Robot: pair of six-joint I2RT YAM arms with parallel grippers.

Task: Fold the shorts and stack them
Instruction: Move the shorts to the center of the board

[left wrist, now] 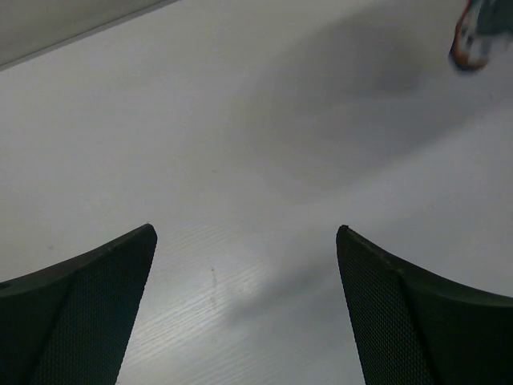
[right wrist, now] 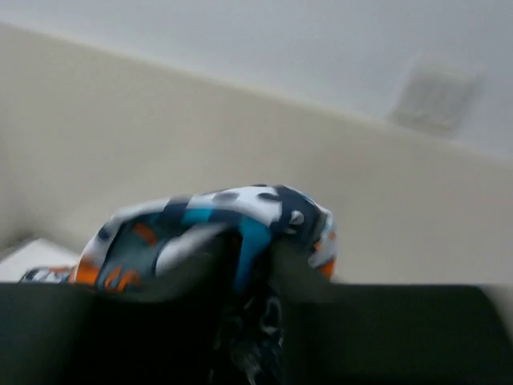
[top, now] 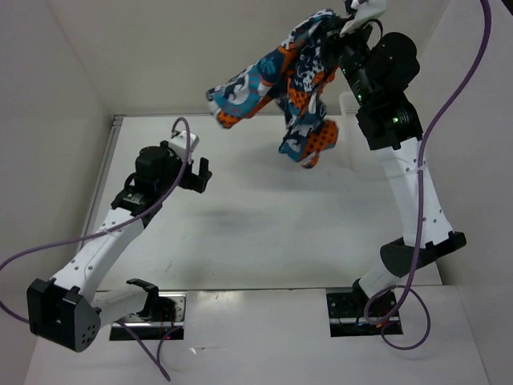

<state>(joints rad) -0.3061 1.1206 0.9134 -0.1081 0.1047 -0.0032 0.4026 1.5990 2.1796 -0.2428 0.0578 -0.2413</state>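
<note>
1. Table [top: 264,233]: white, beneath both your arms.
2. Shorts [top: 296,72]: patchwork print, aloft over the table's far right.
3. Your right gripper [top: 351,24]: raised, clamped on the shorts.
4. Your left gripper [left wrist: 244,230]: spread wide, holding nothing, well above the table.

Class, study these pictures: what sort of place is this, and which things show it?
Probably a robotics lab test cell: a white table boxed in by plain panels, a left arm and a right arm bolted at its near edge trailing purple cables, the right one holding patterned shorts aloft.
</note>
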